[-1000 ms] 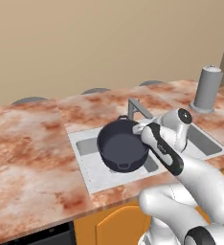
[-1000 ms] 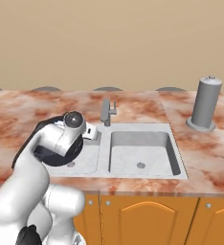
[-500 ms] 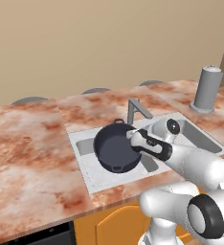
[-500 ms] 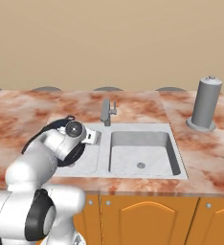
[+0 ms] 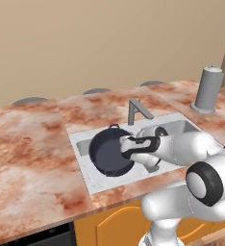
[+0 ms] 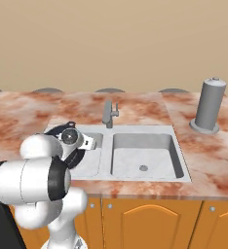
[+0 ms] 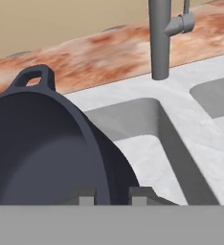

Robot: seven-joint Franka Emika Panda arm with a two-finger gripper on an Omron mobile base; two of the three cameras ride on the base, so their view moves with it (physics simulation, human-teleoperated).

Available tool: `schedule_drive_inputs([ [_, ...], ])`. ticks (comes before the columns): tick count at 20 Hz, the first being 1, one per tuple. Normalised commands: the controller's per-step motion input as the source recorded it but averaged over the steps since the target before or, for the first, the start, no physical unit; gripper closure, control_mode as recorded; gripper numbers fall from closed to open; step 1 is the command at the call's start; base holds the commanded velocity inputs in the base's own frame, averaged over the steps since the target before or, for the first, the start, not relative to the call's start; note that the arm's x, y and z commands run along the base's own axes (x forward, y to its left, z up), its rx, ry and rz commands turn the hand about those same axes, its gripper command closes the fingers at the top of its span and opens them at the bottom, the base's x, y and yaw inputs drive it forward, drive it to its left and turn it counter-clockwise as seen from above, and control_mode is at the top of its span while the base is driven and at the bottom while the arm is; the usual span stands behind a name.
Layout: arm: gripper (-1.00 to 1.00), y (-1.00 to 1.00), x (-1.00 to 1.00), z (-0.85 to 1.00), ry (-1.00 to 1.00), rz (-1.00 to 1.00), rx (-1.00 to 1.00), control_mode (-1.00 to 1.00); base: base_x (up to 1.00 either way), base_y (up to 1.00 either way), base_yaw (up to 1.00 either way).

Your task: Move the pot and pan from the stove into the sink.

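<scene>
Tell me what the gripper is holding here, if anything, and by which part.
The gripper is shut on the rim of the deep dark blue-grey two-handled pot, tilted over the sink's left basin.

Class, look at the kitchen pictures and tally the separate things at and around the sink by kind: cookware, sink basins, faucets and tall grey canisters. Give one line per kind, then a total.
Cookware: 1, the pot, tilted over the left basin, held at its rim by the gripper
Sink basins: 2, in the sink
Faucets: 1, the faucet
Tall grey canisters: 1, the canister
Total: 5
</scene>
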Motion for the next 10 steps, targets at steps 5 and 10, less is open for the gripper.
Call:
schedule_drive_inputs([
  [5, 1.0, 0.05, 0.09, -0.38, -0.06, -0.06, -0.04, -1.0, 0.0, 0.0, 0.0],
  [10, 1.0, 0.02, 0.09, -0.38, -0.06, -0.05, -0.03, -1.0, 0.0, 0.0, 0.0],
])
